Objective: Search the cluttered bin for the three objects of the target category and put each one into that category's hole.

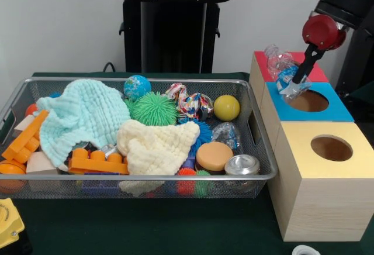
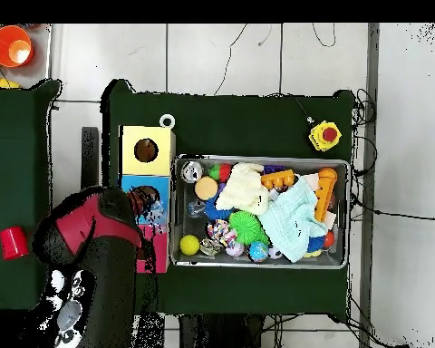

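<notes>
Right now: crinkly item hangs at the blue hole's rim

Crinkly plastic bottle (image 1: 287,81), clear with blue print, sits pinched in the gripper (image 1: 290,86), jaws closed narrow on it. It hangs just over the far-left rim of the hole (image 1: 309,101) in the blue box (image 1: 339,112). So the hole's centre lies slightly right of the claw in the front view; a small shift that way, then release, looks like the call. Long axis runs from the hole's rim up and to the left. The bottle's far end is over the red box (image 1: 317,74) behind. Yellow box (image 1: 315,150) is in front, its hole empty. Another clear crinkly piece shows in the bin (image 1: 140,179), beside the yellow ball (image 1: 227,107). Likely next target.
</notes>
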Action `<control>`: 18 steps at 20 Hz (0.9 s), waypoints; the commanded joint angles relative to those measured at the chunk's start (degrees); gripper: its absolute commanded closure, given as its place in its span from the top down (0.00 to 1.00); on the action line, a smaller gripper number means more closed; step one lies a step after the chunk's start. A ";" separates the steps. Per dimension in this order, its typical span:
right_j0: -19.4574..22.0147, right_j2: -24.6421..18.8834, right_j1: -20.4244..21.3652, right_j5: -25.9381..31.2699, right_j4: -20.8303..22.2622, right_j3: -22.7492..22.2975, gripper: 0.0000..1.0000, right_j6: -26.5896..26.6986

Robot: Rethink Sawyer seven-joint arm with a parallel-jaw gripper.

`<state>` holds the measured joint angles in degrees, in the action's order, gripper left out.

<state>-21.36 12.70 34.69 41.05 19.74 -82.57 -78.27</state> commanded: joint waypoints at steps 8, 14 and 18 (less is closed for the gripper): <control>-2.09 3.40 -6.64 10.83 -4.82 4.57 0.00 -17.82; -2.49 3.39 -7.51 12.26 -5.87 6.80 0.00 -17.23; -3.23 3.44 -7.94 13.60 -7.01 8.21 0.00 -17.30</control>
<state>-24.61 17.02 29.86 47.49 14.88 -76.10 -80.74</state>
